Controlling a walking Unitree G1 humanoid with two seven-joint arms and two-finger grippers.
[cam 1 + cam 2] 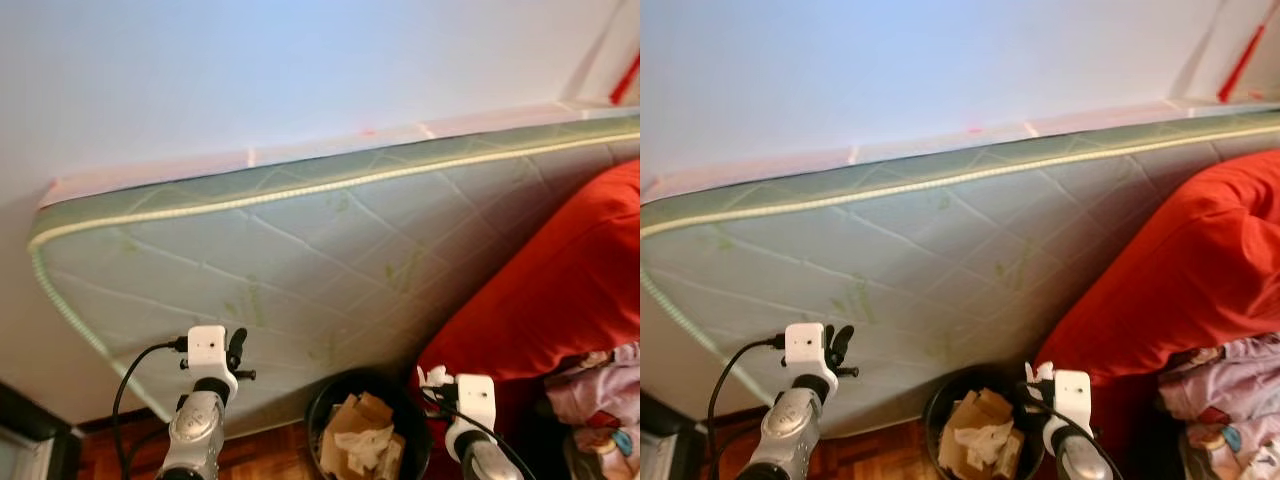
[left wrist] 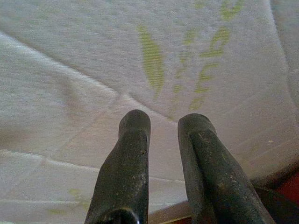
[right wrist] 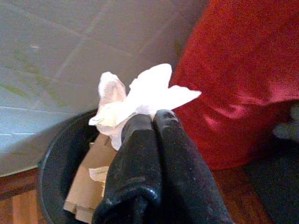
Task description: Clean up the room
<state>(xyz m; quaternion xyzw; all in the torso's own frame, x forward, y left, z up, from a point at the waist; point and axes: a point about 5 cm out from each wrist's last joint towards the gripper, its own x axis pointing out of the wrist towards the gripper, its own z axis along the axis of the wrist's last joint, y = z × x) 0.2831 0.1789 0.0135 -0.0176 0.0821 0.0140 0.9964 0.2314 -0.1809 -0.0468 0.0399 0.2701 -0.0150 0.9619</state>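
The crumpled white tissue [image 3: 140, 95] is pinched between the tips of my right fingers [image 3: 154, 126], which are pressed together on it, its loose corners fanning out past them. I hold it up just over the near rim of the black bin [image 1: 322, 400], on the side closest to the red cushion [image 1: 560, 290]. The bin stands on the wooden floor [image 1: 260, 455] and already has folded brown cardboard [image 1: 360, 415] and some pale crumpled paper [image 1: 365, 445] in it.

In the head views my right gripper [image 1: 436, 378] sits low, between the bin and the red cushion, with the tissue showing white at its tip. Beside the cushion, at the far right, lies a heap of pink and patterned clothing [image 1: 600, 395].

Behind the bin leans a quilted mattress [image 1: 300, 250], pale grey-green with faint leaf prints and a light piped edge, tilted against the white wall [image 1: 250, 70].

My left gripper [image 1: 237, 347] is raised in front of the mattress, well to the left of the bin. Its fingers [image 2: 128, 158] are slightly apart with nothing between them, pointing at the quilted cloth, and a black cable [image 1: 130, 385] loops away from that wrist.
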